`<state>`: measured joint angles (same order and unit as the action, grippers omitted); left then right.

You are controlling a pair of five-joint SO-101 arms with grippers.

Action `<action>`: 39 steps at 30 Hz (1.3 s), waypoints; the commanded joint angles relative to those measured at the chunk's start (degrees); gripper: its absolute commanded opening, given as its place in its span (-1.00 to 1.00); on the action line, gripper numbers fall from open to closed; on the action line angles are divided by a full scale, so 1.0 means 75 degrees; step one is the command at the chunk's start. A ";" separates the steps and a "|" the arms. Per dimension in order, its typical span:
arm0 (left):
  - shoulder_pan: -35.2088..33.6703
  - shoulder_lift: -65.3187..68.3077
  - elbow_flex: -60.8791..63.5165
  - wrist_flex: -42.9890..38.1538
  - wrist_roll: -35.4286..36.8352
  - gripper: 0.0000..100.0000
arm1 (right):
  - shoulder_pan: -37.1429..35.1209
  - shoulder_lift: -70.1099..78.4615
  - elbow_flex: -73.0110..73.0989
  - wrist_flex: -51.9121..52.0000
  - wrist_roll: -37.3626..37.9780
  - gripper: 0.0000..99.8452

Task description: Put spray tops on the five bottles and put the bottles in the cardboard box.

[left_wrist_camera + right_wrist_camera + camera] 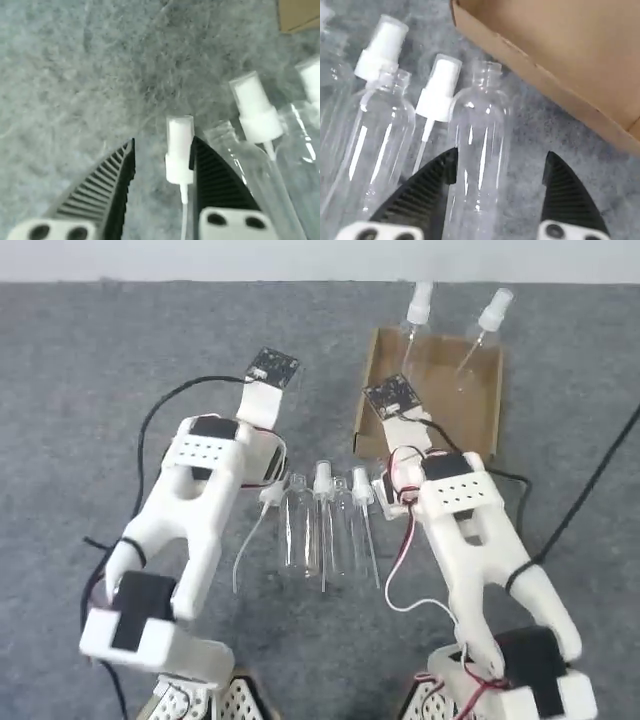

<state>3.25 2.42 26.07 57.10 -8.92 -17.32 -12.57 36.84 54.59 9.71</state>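
Three clear uncapped bottles (300, 530) lie side by side on the grey carpet between the arms. My left gripper (162, 145) is open around a white spray top (179, 150), which lies on the carpet close against one finger. A second spray top (255, 110) lies beside a bottle's open neck (224, 134). My right gripper (501, 157) is open and straddles one topless bottle (480, 135). Another spray top (440, 90) lies between that bottle and its neighbour (380, 130). The cardboard box (372, 390) stands at the far right and holds two capped bottles (413, 335).
The box's near wall (540, 75) is just beyond the right gripper. Black and red cables (400, 570) trail over the carpet by the right arm. Bare carpet (90, 390) stretches to the far left.
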 commanded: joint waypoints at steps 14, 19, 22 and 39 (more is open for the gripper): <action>0.0059 0.1348 -0.0592 -0.0727 0.0082 -0.70 | 0.0275 0.0662 0.0164 -0.0440 -0.0059 -0.80; 0.0047 0.1360 -0.0592 -0.0727 0.0082 -0.87 | 0.0862 0.0346 0.0738 -0.0416 0.0234 -0.88; 0.0047 0.1348 -0.0592 -0.0715 0.0082 -0.93 | 0.1190 -0.0041 0.1160 -0.0416 0.0703 -0.88; -0.0281 -0.2544 0.1647 0.0176 0.0457 -0.98 | 0.2245 -0.1471 0.2204 -0.0416 0.1899 -0.87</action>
<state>3.25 -7.25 37.58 54.73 -6.46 -1.76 -22.07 52.92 51.52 22.55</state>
